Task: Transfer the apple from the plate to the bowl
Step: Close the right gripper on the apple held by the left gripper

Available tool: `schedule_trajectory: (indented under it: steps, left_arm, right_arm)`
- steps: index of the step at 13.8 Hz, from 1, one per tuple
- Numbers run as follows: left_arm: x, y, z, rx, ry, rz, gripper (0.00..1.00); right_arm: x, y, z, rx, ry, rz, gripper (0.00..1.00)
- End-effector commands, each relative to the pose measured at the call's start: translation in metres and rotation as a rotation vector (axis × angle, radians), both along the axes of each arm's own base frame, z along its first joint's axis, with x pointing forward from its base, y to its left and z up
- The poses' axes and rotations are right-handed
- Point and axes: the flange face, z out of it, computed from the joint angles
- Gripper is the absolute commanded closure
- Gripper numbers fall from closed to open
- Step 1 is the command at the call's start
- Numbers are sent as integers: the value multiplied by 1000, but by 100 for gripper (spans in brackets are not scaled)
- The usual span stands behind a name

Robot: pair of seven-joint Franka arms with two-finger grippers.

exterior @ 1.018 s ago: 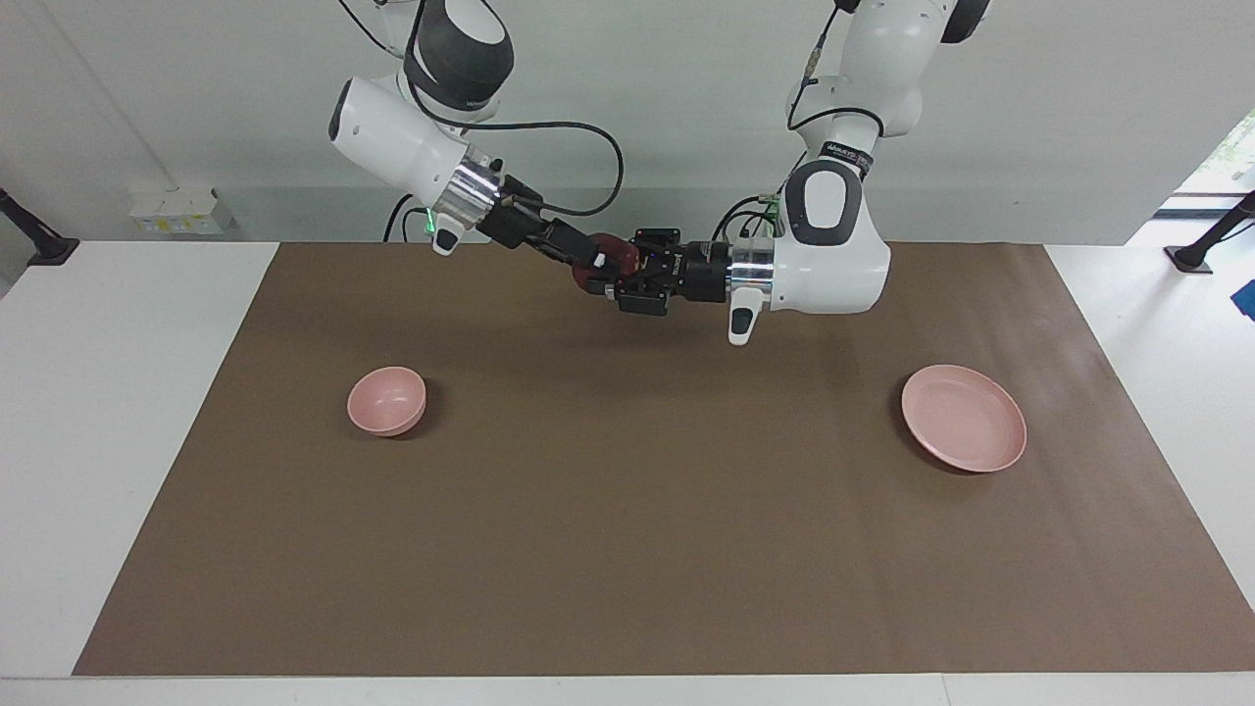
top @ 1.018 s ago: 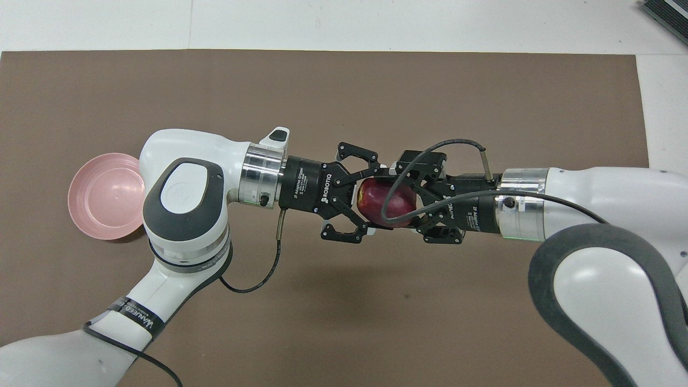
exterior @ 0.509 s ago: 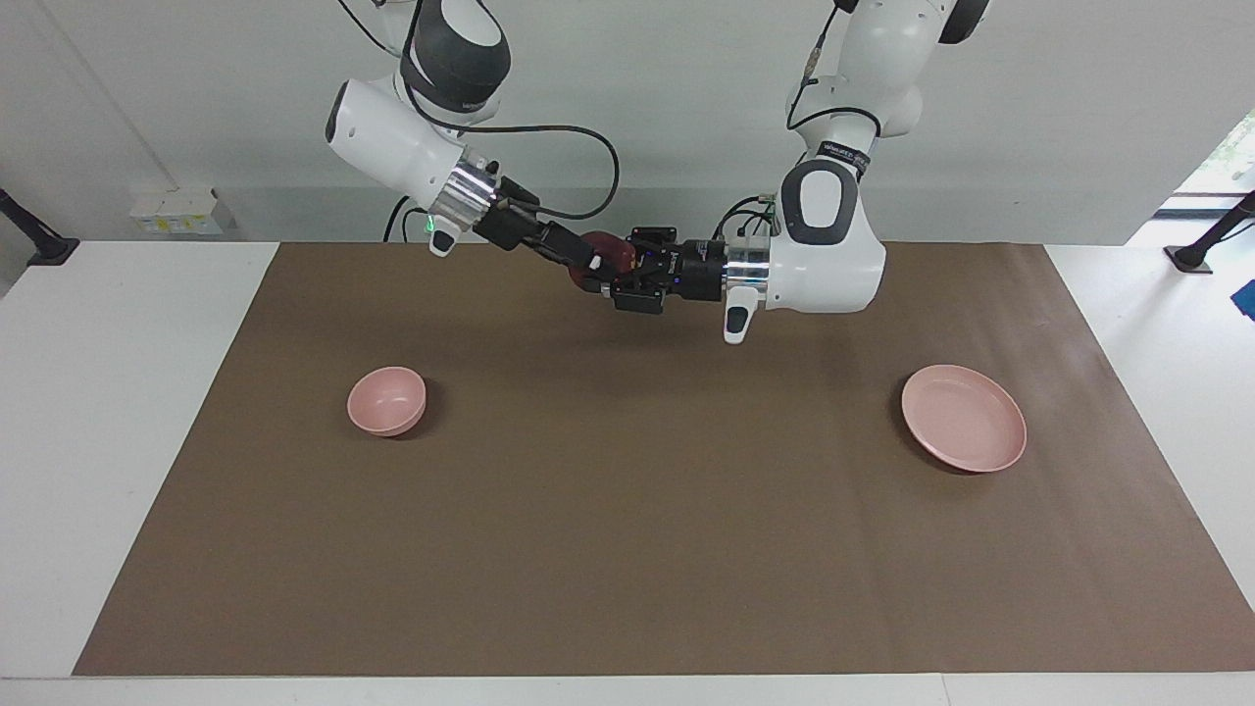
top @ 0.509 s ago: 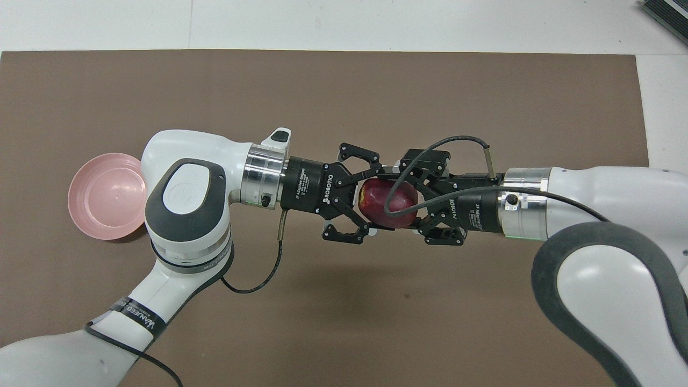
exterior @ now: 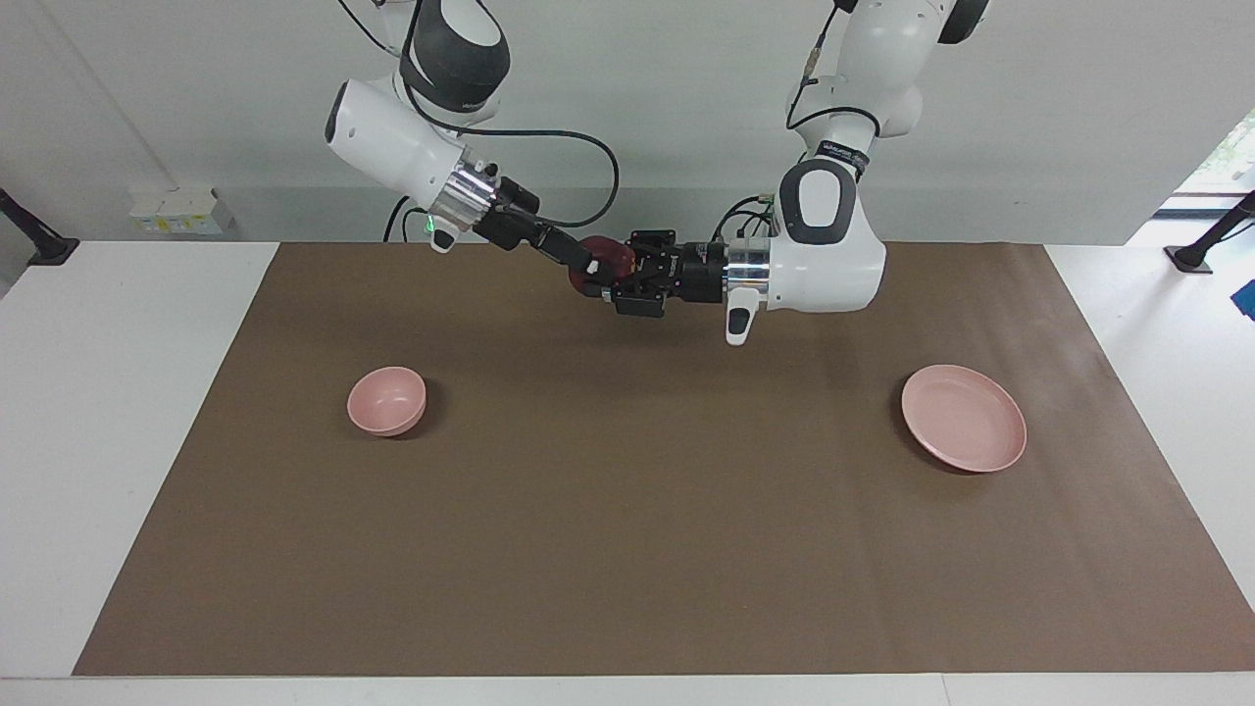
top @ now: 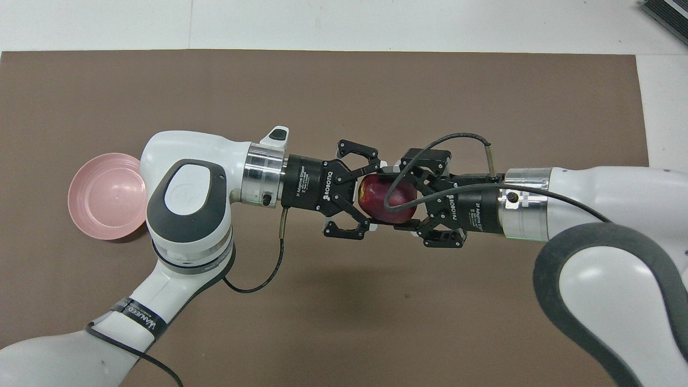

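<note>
Left gripper [top: 372, 198] of mine is clamped on the small dark red apple with a yellowish patch [top: 384, 201], holding it in the air over the brown paper mat [top: 344, 91] that covers the white table [exterior: 127, 441]. In the overhead view this sits at the middle of the frame. In the facing view the left gripper [exterior: 620, 278] and the apple [exterior: 613, 257] show in the upper middle, high above the mat's edge nearest my bases. My right gripper [top: 407, 200] comes in slanting down from the other arm and meets the left one head-on. Its fingers [top: 400, 167] stand spread wide, one above and one below the apple as the overhead view shows it, and I cannot tell whether they touch the fruit yet. In the facing view the right gripper [exterior: 586, 267] slants down to the apple from the upper part of the frame. The flat, shallow pale pink round plate [exterior: 964, 431] lies at mid-height of the facing view, toward my left arm's end of the table. From overhead, that arm's white elbow covers part of the plate's [top: 102, 196] rim. The small, deep pale pink round bowl [exterior: 387, 400] stands at about the same height in the facing view, toward my right arm's end, well apart from the plate.
</note>
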Motion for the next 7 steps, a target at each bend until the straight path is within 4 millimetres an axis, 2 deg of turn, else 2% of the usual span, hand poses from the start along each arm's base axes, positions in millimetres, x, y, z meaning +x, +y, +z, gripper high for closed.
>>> schedule_trajectory:
  steps: [1, 2, 3, 7]
  left_arm:
    - [2, -5, 6, -9, 9, 18, 100]
    - [2, -5, 6, -10, 9, 16, 100]
    - [2, -6, 6, -10, 9, 15, 100]
    - [1, -6, 6, -8, 8, 12, 100]
  right_arm:
    - [-5, -3, 5, -6, 8, 14, 50]
    - [-6, -3, 4, -7, 11, 18, 79]
    - [-5, -3, 3, -7, 18, 17, 100]
    - [-5, -3, 2, -12, 38, 9, 100]
